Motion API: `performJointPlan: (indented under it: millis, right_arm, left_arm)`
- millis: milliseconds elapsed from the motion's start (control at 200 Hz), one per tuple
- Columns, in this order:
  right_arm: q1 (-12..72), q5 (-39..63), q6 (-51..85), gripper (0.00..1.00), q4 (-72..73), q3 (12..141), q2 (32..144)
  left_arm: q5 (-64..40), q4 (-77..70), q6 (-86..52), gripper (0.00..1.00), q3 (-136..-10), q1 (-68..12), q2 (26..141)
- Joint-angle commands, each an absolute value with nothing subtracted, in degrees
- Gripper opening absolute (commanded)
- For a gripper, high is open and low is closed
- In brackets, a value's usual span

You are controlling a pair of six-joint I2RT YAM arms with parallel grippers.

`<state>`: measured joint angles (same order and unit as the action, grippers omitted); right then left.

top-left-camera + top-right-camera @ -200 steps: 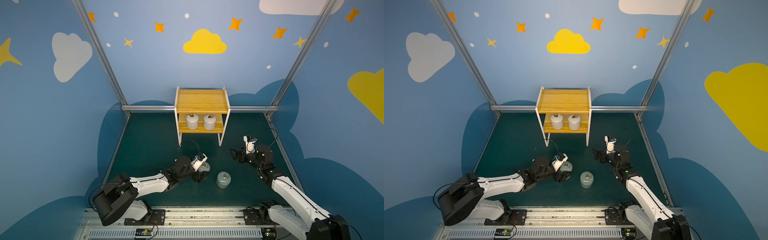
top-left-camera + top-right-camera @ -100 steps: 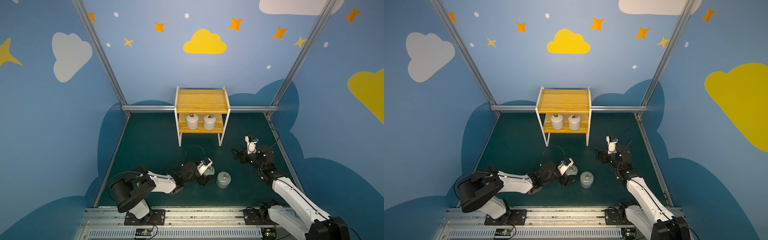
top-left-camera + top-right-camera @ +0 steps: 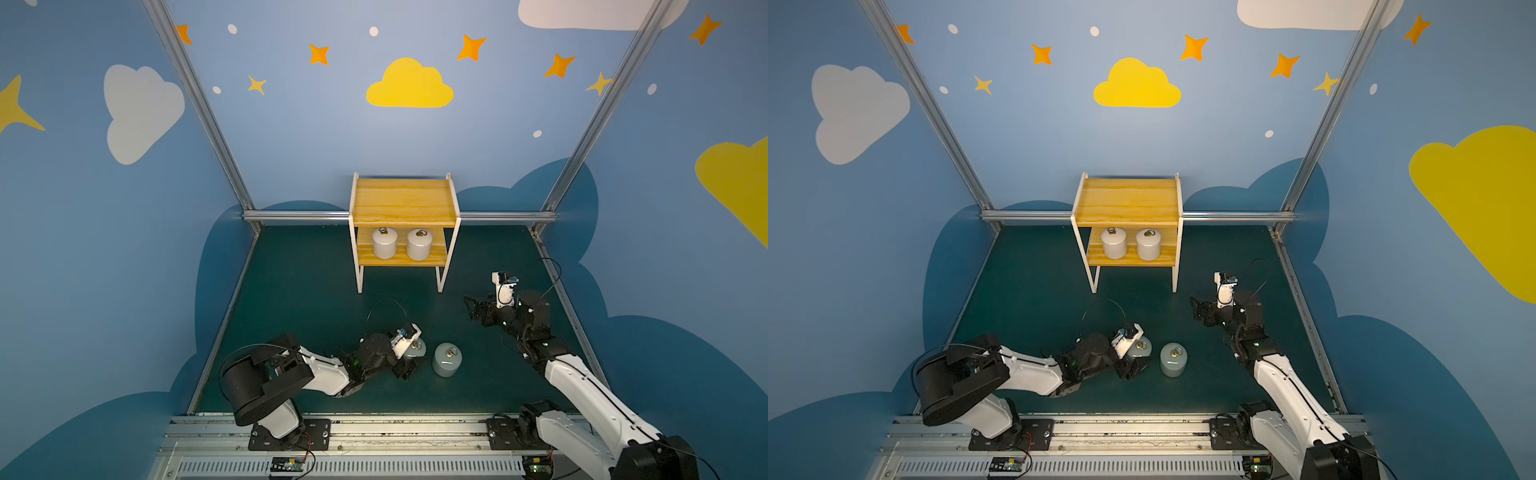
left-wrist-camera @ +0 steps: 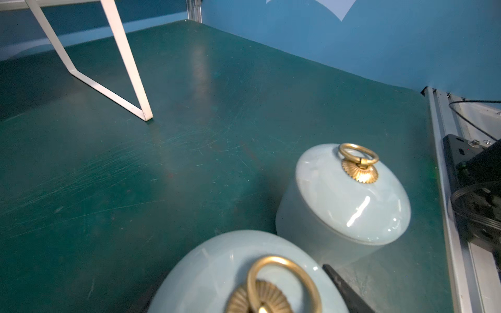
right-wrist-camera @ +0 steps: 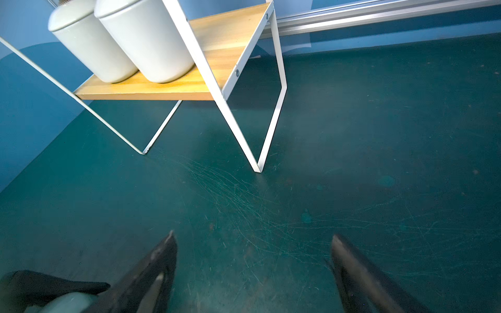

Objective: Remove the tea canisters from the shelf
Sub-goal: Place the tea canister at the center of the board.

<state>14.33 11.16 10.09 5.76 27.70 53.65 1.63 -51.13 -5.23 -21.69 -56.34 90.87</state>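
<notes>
Left arm has shifted a little over the last second and carried its load along. The left pincer [image 3: 411, 358] is clamped round a blue-grey jar [image 3: 418, 349]. That jar is now just beside the second blue-grey jar [image 3: 446, 360] at the front of the tabletop [image 3: 299, 299], well clear of the shelf [image 3: 401, 199]. A second ago the two stood further apart. Looks like a put-down in progress, so once it lets go, half the job is done.

Right pincer [image 5: 252, 235] hasn't budged: jaws wide, nothing in them, pointed at the shelf. The two white jars [image 3: 384, 244] [image 3: 419, 245] are still side by side on the lower board. Top board is bare. My guess is they're the right arm's next pick.

Can't tell:
- Whether the held jar is resting on the tabletop or just off it. From above, the wrist camera mount covers part of it.
- Left wrist view crops it to lid and ring, with one black finger [image 4: 344, 290] alongside. The other finger is out of sight.
- Right wrist view has a pale blurred blob in one corner that I can't identify.
</notes>
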Motion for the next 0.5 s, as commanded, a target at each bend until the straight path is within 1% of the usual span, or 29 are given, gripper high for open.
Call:
performJointPlan:
  millis: [0,290,491]
  right_arm:
    - [13.94,11.85,9.58,0.91,5.67,27.10,52.65]
    - [13.71,12.13,9.58,0.91,5.49,27.06,52.52]
    - [13.58,12.30,9.46,0.91,5.32,27.01,52.33]
  left_arm:
    - [3.09,-59.77,-6.50,0.59,-21.26,-56.67,91.19]
    - [3.87,-69.97,-7.63,0.60,-19.06,-57.19,95.82]
    - [4.48,-72.49,-7.21,0.61,-19.12,-58.20,97.98]
